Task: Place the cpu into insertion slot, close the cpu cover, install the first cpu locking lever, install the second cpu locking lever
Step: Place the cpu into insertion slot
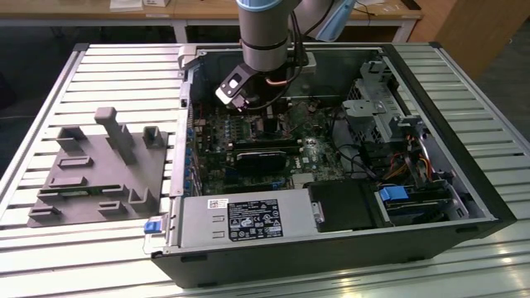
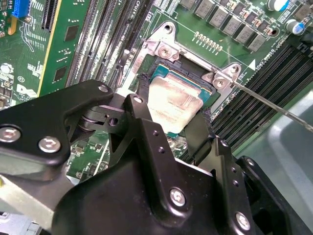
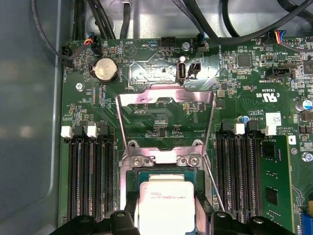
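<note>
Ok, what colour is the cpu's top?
Silver-grey metal; the cpu shows best in the first wrist view.

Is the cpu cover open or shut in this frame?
Open. In the first wrist view the cpu cover is swung back off the insertion slot, green board showing through its window, and the cpu is uncovered.

The gripper (image 2: 166, 116) covers 1 edge of the chip (image 2: 172, 97) in the second wrist view, and the first wrist view's border cuts it off.
</note>
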Motion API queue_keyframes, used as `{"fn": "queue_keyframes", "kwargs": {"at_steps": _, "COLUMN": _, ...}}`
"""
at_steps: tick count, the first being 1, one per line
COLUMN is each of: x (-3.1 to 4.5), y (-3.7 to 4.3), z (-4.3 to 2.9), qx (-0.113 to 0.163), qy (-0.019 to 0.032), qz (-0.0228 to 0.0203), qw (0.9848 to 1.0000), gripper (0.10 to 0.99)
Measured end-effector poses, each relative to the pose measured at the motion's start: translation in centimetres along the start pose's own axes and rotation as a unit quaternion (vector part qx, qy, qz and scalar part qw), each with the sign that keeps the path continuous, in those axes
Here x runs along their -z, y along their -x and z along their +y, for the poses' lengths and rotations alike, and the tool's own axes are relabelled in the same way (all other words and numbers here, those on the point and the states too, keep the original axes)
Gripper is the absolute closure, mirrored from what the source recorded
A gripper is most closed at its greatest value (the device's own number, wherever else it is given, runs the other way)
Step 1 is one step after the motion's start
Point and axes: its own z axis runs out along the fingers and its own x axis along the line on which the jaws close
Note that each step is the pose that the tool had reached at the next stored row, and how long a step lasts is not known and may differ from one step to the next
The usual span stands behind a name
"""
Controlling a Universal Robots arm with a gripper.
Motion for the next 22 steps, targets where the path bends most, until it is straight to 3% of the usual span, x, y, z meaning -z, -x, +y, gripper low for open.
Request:
{"fn": "queue_keyframes", "kwargs": {"at_steps": 2, "x": 0.0, "y": 0.0, "z": 0.0, "qx": 0.0, "qy": 0.0, "qz": 0.0, "qw": 1.0, "gripper": 0.537}}
{"fn": "queue_keyframes", "kwargs": {"at_steps": 3, "x": 0.0, "y": 0.0, "z": 0.01, "qx": 0.0, "qy": 0.0, "qz": 0.0, "qw": 1.0, "gripper": 0.478}}
{"fn": "queue_keyframes", "kwargs": {"at_steps": 22, "x": 0.57, "y": -0.01, "z": 0.07, "qx": 0.0, "qy": 0.0, "qz": 0.0, "qw": 1.0, "gripper": 0.478}}
